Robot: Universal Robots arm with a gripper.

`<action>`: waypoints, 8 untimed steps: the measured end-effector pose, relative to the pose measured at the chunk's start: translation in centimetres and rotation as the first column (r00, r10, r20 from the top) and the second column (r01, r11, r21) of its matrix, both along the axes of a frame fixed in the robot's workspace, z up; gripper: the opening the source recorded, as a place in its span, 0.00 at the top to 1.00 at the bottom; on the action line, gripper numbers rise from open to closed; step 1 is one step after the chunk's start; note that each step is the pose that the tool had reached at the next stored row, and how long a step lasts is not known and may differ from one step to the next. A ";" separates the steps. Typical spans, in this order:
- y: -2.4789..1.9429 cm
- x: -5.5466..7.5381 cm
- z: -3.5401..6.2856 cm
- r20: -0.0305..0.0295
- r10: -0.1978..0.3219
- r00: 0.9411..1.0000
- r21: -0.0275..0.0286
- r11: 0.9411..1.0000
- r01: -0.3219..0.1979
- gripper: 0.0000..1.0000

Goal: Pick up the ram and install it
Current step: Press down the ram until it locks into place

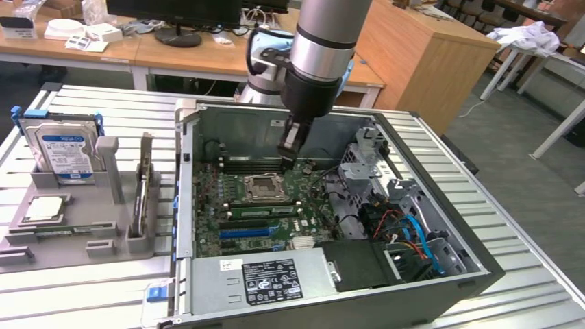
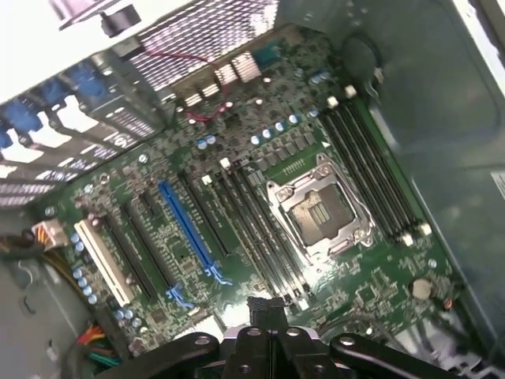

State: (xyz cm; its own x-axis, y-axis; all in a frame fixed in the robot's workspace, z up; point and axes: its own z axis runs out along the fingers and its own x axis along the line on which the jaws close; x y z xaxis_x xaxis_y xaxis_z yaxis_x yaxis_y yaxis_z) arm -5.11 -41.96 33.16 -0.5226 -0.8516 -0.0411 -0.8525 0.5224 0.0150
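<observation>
Inside the computer case: you have the arm (image 1: 316,62) reaching down from above into the open case (image 1: 475,264), which lies on its side on the slatted metal counter (image 1: 82,291).
Tool: your tool (image 1: 290,156) is pressed together and pinches nothing. In the wrist view its dark tip (image 2: 264,304) hangs over the end of the memory slots just beside the processor socket.
Contact: the tip touches nothing below it.
Ram: the ram (image 1: 260,210) is a green stick with small dark chips. It stands on edge in a slot just beside the processor socket (image 1: 265,185), on the side towards the blue slot.
Circuit board: you see the green circuit board (image 1: 316,181) with the open square socket in its middle, black memory slots on either side of the socket, and a blue slot (image 1: 246,232) beyond the ram.
Power supply: the grey power supply (image 1: 210,271) sits at the near end of the case. It carries a black label (image 1: 271,281) with white print and symbols that you cannot read.
Cables: orange, red and blue cables (image 1: 412,236) are bundled at the exterior view's right end of the case.
Tray: the grey tray (image 1: 109,168) stands on the counter just beside the case, on the exterior view's left.
Hard drive: the silver hard drive (image 1: 60,147) stands upright in the tray. Its blue label is too small for you to read.
Chip: the square metal chip (image 1: 44,209) lies flat in the tray, near the hard drive.
Green strip: a narrow green strip (image 1: 68,234) with a pale patch lies flat in the tray just beside the chip.
</observation>
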 end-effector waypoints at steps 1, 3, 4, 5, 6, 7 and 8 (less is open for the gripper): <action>0.00 0.0 -0.01 0.000 -0.018 1.000 0.000 1.000 0.018 0.89; 0.00 0.0 -0.03 0.000 -0.053 0.999 0.000 0.999 0.053 0.89; 0.00 0.0 -0.04 0.000 -0.071 0.997 0.000 0.997 0.071 0.89; 0.00 0.0 -0.05 0.000 -0.089 0.996 0.000 0.996 0.089 0.89; 0.00 0.0 -0.06 0.000 -0.106 0.994 0.000 0.994 0.106 0.89; 0.00 0.0 -0.07 0.000 -0.124 0.992 0.000 0.992 0.124 0.89; 0.00 0.0 -0.08 0.000 -0.144 0.990 0.000 0.990 0.144 0.89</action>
